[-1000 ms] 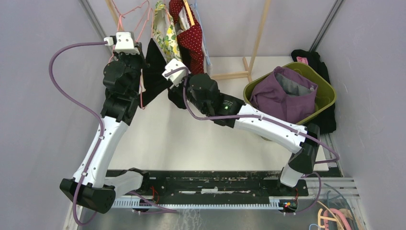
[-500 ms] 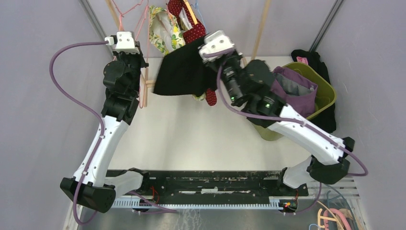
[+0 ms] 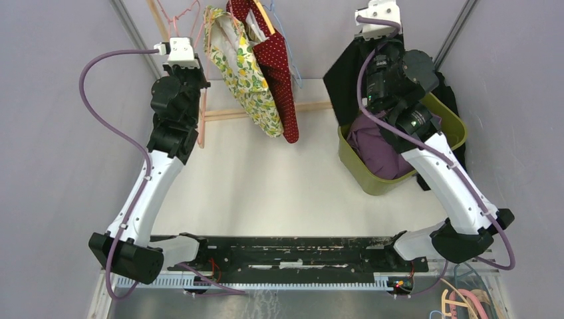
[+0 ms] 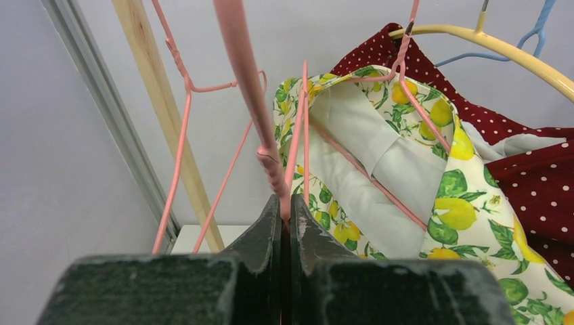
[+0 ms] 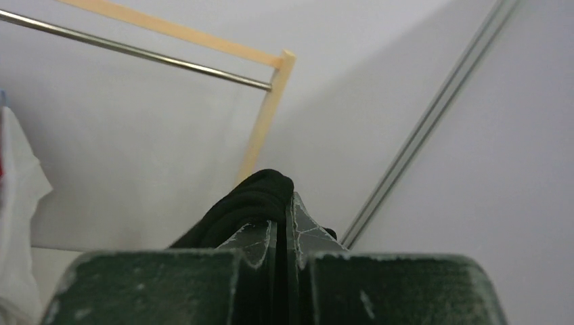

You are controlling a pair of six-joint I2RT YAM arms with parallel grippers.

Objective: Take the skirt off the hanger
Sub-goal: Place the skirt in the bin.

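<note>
My right gripper (image 3: pixel 370 40) is shut on the black skirt (image 3: pixel 344 83) and holds it high at the back right, with the cloth hanging over the green bin (image 3: pixel 372 178). In the right wrist view a fold of the skirt (image 5: pixel 252 203) bulges between the closed fingers at the gripper (image 5: pixel 283 215). My left gripper (image 3: pixel 189 76) is shut on a bare pink wire hanger (image 4: pixel 252 95) at the far left of the rack; in the left wrist view the gripper (image 4: pixel 285 213) pinches the wire. The hanger (image 3: pixel 178 16) carries no cloth.
A lemon-print garment (image 3: pixel 246 73) and a red dotted garment (image 3: pixel 274 63) hang on the wooden rack (image 3: pixel 266 109) at the back middle. The green bin holds purple cloth (image 3: pixel 376 143). Dark cloth (image 3: pixel 459 106) lies behind the bin. Grey walls close in on both sides.
My right arm has swung the black skirt from the rack at the centre-left over to the back right, above the bin. My left gripper has kept its hold on the pink hanger.
</note>
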